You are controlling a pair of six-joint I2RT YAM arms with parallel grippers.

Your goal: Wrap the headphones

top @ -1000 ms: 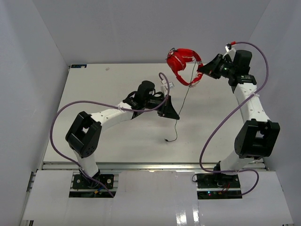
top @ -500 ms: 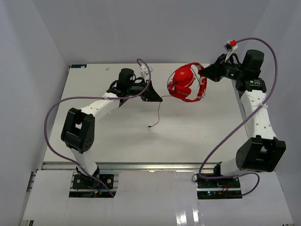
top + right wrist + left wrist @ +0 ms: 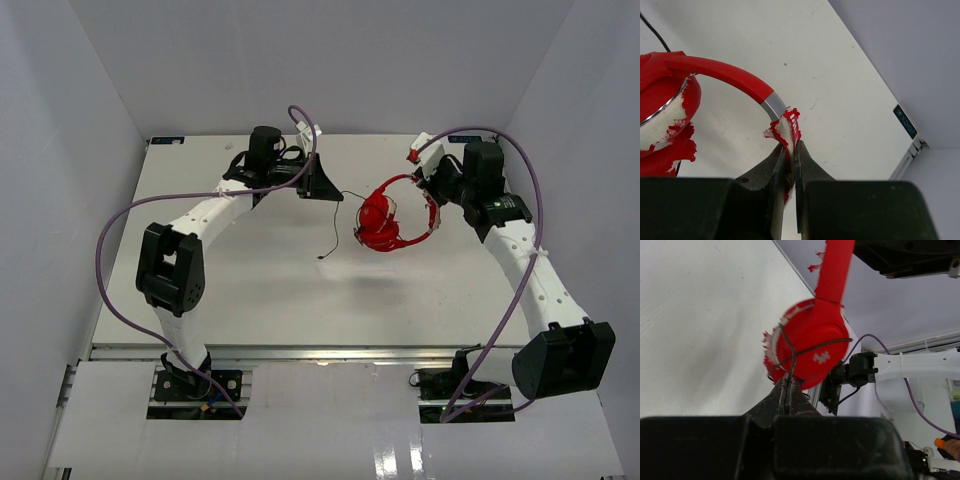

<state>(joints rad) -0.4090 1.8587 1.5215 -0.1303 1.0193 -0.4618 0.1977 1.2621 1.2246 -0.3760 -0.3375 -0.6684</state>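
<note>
The red headphones (image 3: pixel 383 222) hang above the table's middle right, held by the headband. My right gripper (image 3: pixel 430 196) is shut on the frayed red-and-white headband padding (image 3: pixel 789 131); the red headband (image 3: pixel 722 71) curves left to an ear cup (image 3: pixel 662 117). My left gripper (image 3: pixel 334 192) is shut on the thin black cable (image 3: pixel 790 362) just left of the headphones. In the left wrist view the cable runs across the round red ear cup (image 3: pixel 812 345). The rest of the cable (image 3: pixel 334 225) dangles down to a small plug (image 3: pixel 320 258) near the table.
Purple robot cables (image 3: pixel 115 235) loop beside both arms. Grey walls enclose the white table (image 3: pixel 240 290) on the left, back and right. A small dark label (image 3: pixel 165 142) sits at the far left corner.
The right arm has carried the headphones down and toward the table's middle. The left gripper has drawn the cable back and to the left, and the dangling plug followed it.
</note>
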